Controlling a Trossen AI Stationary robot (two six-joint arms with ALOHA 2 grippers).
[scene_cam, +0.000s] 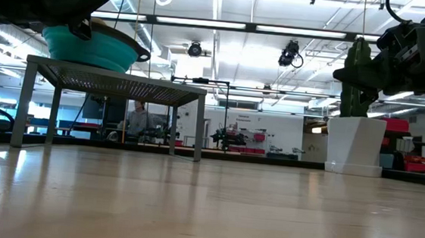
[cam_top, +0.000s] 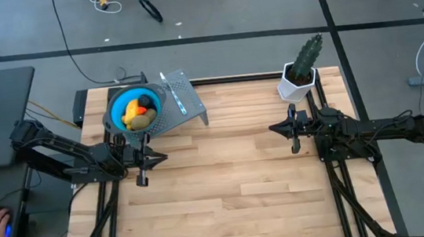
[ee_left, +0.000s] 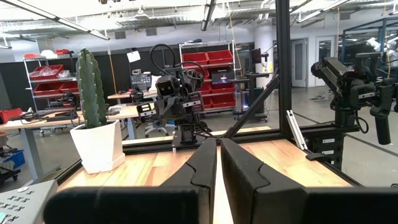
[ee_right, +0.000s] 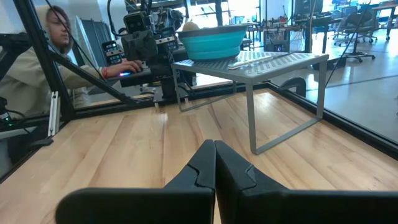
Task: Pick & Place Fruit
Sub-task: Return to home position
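Standing by, I see the left pincer clenched empty at left centre, just below the grey perforated metal shelf bearing the blue strainer bowl of small toy fruit. A careless swing could clip a shelf leg and spill them. The right pincer, likewise clenched empty, hangs right of centre.

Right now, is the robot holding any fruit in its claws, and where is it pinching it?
Nothing is held. The left claw and the right claw are both shut and empty; the fruit sits in the blue bowl.
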